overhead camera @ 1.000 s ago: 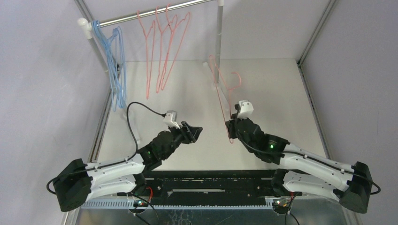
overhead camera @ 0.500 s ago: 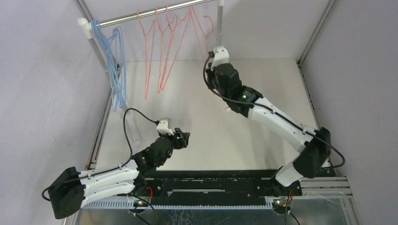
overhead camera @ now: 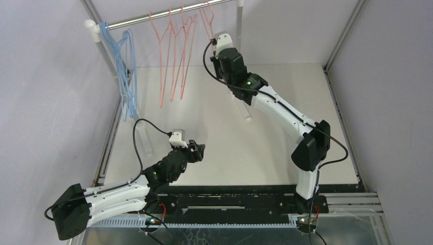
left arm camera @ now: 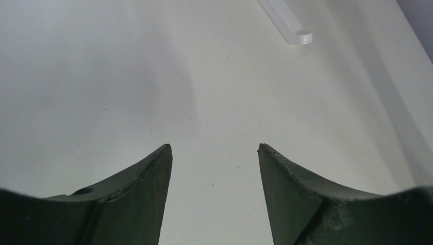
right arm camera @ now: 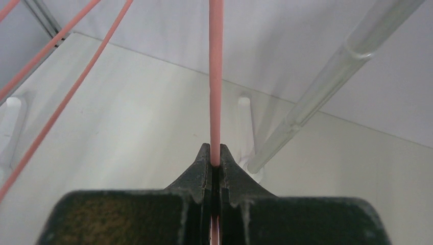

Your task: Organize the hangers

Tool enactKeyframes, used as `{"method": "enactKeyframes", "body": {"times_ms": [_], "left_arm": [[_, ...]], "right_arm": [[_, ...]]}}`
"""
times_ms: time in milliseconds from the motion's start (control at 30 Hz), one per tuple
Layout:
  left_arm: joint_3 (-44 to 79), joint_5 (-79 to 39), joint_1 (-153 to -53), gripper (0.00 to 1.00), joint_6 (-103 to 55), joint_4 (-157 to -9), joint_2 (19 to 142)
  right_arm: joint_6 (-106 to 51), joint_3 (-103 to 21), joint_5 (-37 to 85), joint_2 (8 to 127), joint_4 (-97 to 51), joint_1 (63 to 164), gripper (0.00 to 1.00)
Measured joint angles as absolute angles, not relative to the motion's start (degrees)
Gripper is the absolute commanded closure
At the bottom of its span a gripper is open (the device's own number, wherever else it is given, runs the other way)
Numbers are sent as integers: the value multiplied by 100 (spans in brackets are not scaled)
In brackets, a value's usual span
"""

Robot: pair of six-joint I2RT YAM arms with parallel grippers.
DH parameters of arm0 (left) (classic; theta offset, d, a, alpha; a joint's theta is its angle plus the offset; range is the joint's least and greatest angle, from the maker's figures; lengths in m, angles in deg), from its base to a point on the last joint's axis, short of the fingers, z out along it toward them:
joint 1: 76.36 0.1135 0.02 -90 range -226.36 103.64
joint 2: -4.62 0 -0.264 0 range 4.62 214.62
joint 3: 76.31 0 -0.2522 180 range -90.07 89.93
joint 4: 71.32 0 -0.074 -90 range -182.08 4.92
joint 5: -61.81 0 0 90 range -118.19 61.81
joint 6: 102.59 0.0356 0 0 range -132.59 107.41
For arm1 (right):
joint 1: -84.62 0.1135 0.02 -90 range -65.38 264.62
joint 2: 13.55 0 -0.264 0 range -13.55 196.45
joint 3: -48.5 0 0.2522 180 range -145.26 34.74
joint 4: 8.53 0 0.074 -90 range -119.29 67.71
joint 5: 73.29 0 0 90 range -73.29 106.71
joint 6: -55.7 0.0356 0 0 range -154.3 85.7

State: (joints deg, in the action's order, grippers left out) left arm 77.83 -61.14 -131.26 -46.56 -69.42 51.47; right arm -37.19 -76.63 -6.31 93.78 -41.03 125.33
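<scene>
Several light blue hangers hang at the left end of the silver rail. Three pink-red hangers hang near the rail's middle. My right gripper is raised just under the rail's right part and is shut on a fourth pink-red hanger, whose hook reaches up to the rail. In the right wrist view the pink wire rises straight from the closed jaws of the gripper. My left gripper is open and empty, low over the white table; the left wrist view shows bare table between the fingers.
The rail stands on silver-grey posts with white feet on the table. Metal frame bars and grey walls close in the sides. Other pink wires cross the right wrist view on the left.
My right arm has lifted the pink-red hanger up to the rail and shifted it left. My left arm has pulled back toward its base, gripper still open.
</scene>
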Motion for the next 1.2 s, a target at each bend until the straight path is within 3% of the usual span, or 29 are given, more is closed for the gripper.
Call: {"method": "enactKeyframes", "body": {"times_ms": [467,667,733,833,867,900,1067,1200], "left_arm": [[7783,-6206,-13126,29,-4637,-7003,5147],[7783,-6243,-13126,29,-4599,-7025,5191],[7783,-6241,-13126,28,-4599,-7025,5241],[7783,-6241,-13126,24,-4599,-7025,5313],[7783,-6241,-13126,22,-4595,-7023,5335],[7783,-6239,-13126,21,-4580,-7019,5362],[7783,-6241,-13126,14,-4540,-7014,5497],[7783,-6241,-13126,1,-4479,-6984,5611]], "right_arm": [[-3805,-9481,-537,10324,-4615,12260,100],[-3741,-9608,-386,10691,-5010,12148,100],[-3702,-9606,-332,10748,-5091,12115,87],[-3621,-9573,-308,10737,-5083,12085,49],[-3582,-9508,-319,10713,-5058,12076,21],[-3566,-9352,-334,10661,-5006,12072,4],[-3518,-8107,-397,10162,-4798,12076,0],[-3488,-6861,-395,9461,-4442,12087,0]]}}
